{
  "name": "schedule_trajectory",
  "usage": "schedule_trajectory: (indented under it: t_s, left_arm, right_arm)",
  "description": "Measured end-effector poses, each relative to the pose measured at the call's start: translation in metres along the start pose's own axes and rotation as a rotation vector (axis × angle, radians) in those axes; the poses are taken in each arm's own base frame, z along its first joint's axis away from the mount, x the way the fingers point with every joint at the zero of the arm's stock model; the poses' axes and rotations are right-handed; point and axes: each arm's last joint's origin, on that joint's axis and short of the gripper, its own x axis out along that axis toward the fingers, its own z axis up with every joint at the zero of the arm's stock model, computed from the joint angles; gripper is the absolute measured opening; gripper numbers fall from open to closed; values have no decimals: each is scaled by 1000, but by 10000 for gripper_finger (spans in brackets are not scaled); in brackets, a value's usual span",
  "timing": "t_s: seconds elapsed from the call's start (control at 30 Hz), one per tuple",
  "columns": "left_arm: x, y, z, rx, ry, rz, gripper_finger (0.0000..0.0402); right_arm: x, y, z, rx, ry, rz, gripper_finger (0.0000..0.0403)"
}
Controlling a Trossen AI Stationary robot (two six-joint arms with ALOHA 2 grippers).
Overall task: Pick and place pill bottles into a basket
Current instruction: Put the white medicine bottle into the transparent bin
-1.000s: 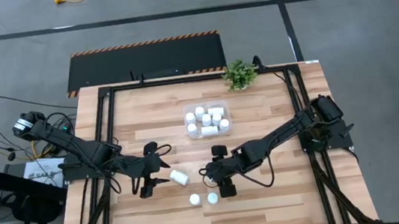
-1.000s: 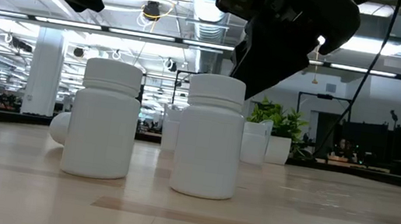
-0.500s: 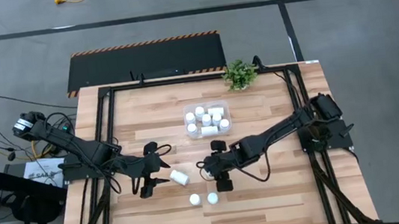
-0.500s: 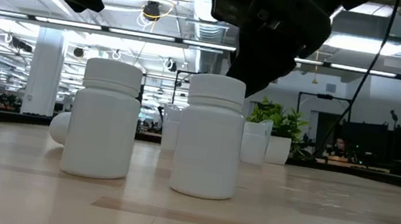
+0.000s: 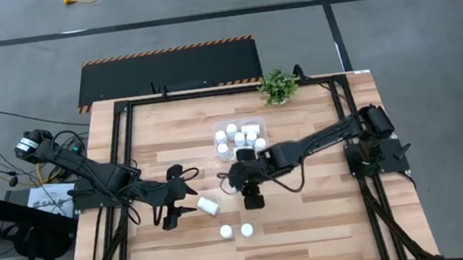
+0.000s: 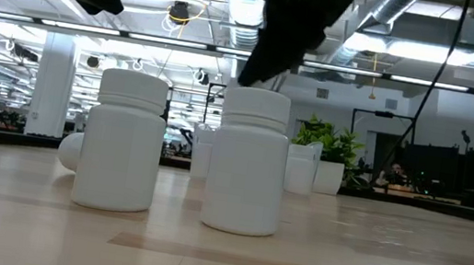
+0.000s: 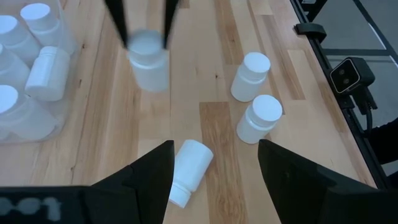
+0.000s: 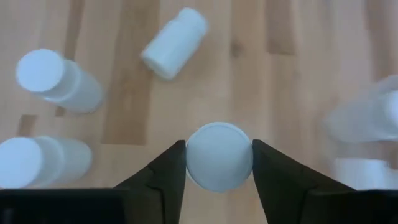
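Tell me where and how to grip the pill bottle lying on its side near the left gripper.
The tipped pill bottle lies flat beside the left gripper, apart from the two upright bottles. Grip the middle of its round body, below the cap, coming straight down from above with the jaws across its width. Gripped along its length, the jaws would need to open wider. The right gripper already holds another bottle.

- The wooden worktop carries:
- a clear basket of pill bottles
- two upright bottles
- one toppled bottle
- a potted plant at the far edge
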Motion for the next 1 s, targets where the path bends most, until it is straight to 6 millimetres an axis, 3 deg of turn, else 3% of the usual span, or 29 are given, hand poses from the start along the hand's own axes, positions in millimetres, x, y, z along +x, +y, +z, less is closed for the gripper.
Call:
schedule_trajectory:
  t_s: [0.37,0.53,0.7,1.0]
  left_arm:
    - [0,0,0,7,-5,15,220]
    - [0,0,0,7,-5,16,220]
    - [0,1,0,7,-8,24,220]
    - [0,1,0,6,-14,37,220]
  right_arm:
    - [-49,-56,34,-64,38,-68,155]
    - [-59,-83,40,-91,17,-80,146]
    - [-58,-108,36,-86,21,-71,155]
    - [-34,-140,25,-60,88,-55,148]
